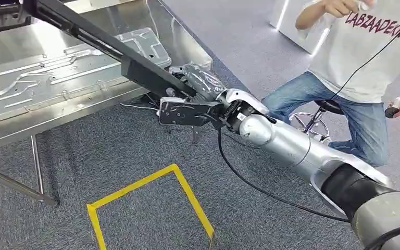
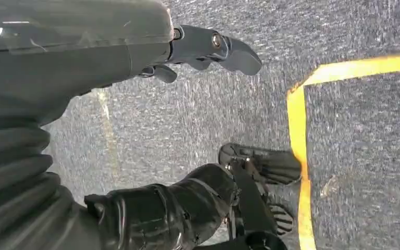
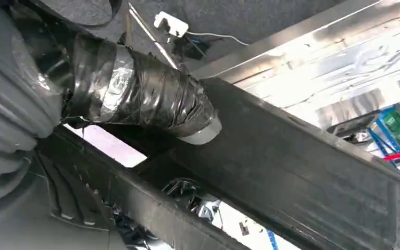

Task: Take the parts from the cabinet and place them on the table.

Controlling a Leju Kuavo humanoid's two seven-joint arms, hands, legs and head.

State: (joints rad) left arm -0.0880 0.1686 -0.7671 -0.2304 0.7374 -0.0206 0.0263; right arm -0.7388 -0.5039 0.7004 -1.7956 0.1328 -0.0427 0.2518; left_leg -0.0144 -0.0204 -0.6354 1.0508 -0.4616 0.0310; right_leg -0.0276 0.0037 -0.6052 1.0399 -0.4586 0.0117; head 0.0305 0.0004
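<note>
Black and long, one bar (image 1: 109, 49) crosses the head view from the upper left down to the right hand (image 1: 198, 101), which grips its lower end. The bar's far portion hangs over the steel table (image 1: 10, 133), above one pressed metal panel (image 1: 57, 78) lying flat on the tabletop. Judged progress: the bar is out of the cabinet and over the table but not yet set down; release remains. One yellow tape outline (image 1: 151, 200) marks the carpet. One person (image 1: 364, 57) sits to the right, on one stool (image 1: 320, 112).

Left wrist view: the left hand (image 2: 208, 49) hangs over the carpet and holds nothing, fingers loosely curled and apart. One yellow tape line (image 2: 299, 156) runs across the floor.

Right wrist view: the right hand's tape-wrapped thumb (image 3: 151, 99) presses on the bar (image 3: 302, 172), with the fingers closed beneath it. The table edge (image 3: 312, 57) lies just beyond. Whether further parts remain in the cabinet cannot be determined.
</note>
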